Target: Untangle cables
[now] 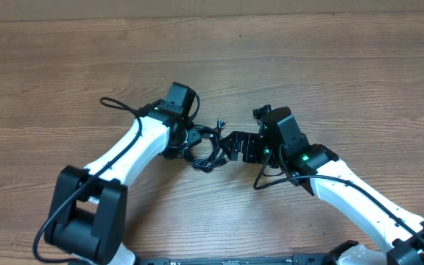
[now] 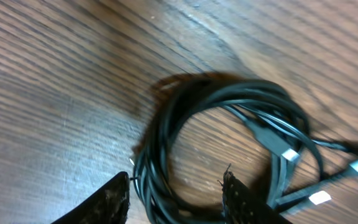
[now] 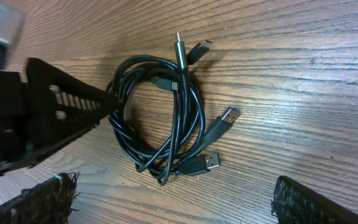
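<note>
- Black thin cables (image 1: 203, 147) wound into one small coil, flat on the wood-grain table (image 1: 322, 66), mid-table between the two arms.
- Plug ends fanned out from one side of the coil; silver-tipped USB plugs (image 3: 229, 116) sharp in the right wrist view.
- Partly parted left gripper (image 2: 176, 202), fingers astride the coil's rim, strands lying loose in the gap, nothing clamped.
- Fully spread right gripper (image 3: 179, 205), empty, hovering just beside the coil on its plug side.
</note>
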Robot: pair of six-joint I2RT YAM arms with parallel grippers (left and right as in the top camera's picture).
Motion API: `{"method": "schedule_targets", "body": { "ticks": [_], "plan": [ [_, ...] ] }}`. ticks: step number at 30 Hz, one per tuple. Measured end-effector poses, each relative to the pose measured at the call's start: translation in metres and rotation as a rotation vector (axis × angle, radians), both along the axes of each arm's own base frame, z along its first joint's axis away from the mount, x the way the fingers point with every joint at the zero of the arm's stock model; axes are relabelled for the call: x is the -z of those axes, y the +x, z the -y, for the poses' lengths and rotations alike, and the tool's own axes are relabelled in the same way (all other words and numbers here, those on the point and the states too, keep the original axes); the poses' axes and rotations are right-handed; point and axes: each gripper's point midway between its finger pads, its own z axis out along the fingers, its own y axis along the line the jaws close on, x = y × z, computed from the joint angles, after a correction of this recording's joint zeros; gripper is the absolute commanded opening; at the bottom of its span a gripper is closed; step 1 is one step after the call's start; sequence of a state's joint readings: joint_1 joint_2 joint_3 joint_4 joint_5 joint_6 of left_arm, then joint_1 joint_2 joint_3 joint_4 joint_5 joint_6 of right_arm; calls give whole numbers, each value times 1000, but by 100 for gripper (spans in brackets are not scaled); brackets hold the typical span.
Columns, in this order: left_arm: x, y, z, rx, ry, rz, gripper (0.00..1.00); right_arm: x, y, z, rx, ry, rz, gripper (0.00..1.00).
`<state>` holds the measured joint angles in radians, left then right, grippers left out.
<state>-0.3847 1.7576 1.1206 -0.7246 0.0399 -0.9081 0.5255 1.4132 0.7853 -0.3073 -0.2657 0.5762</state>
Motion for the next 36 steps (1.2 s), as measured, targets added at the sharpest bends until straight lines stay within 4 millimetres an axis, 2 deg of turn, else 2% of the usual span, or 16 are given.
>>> {"method": "schedule_targets", "body": {
  "ticks": [1, 3, 4, 9, 12, 14, 17, 24, 26, 30, 32, 34, 36],
  "plan": [
    [4, 0, 0, 3, 4, -7, 34, 0, 0, 0, 1, 0, 0, 100],
    [15, 0, -1, 20, 19, -24, 5, 0, 0, 0, 0, 0, 0, 100],
    [21, -1, -2, 26, 29, -37, 4, 0, 0, 0, 0, 0, 0, 100],
    [26, 4, -2, 52, 35, -30, 4, 0, 0, 0, 0, -1, -1, 100],
    [21, 5, -5, 79, 44, -35, 4, 1, -1, 1, 0, -4, -7, 100],
    [14, 7, -7, 99, 53, -44, 4, 2, -2, 1, 0, -8, -13, 96],
    [-6, 14, -7, 132, 57, -24, 4, 3, -3, 2, 0, -10, -18, 93],
    [-76, 31, -1, 170, 19, 142, 4, -1, -6, -5, -27, 25, -23, 94],
    [-85, 30, -1, 173, 12, 160, 4, -6, -7, -12, -53, 63, -21, 93],
    [-87, 28, 0, 189, 9, 164, 4, -18, -11, -26, -79, 165, -46, 83],
    [-87, 28, 0, 195, 11, 164, 4, -21, -14, -30, -70, 204, -79, 75],
    [-87, 28, 0, 196, 12, 165, 4, -25, -15, -34, -59, 239, -106, 63],
    [-87, 28, 0, 195, 11, 165, 4, -26, -16, -36, -25, 272, -151, 57]
  ]
}}
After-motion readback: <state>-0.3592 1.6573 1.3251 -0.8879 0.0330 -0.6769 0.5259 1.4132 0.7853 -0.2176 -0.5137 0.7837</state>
